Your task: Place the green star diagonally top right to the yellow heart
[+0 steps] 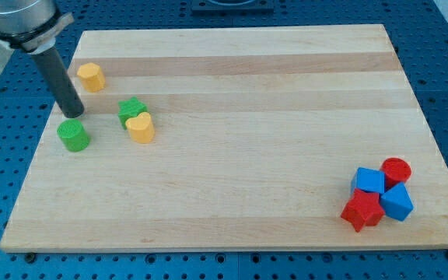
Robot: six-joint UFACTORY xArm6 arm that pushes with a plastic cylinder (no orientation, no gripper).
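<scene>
The green star (131,110) lies at the view's left on the wooden board (239,93), touching the yellow heart (141,127), which sits just below and to the right of it. My tip (75,115) stands to the left of the star, directly above a green cylinder (74,135) and close to its top edge. The dark rod slants up to the view's top left corner.
A yellow block (91,76) lies above my tip near the board's left edge. At the bottom right sits a cluster: a red cylinder (396,169), two blue blocks (369,181) (397,202) and a red star (362,210).
</scene>
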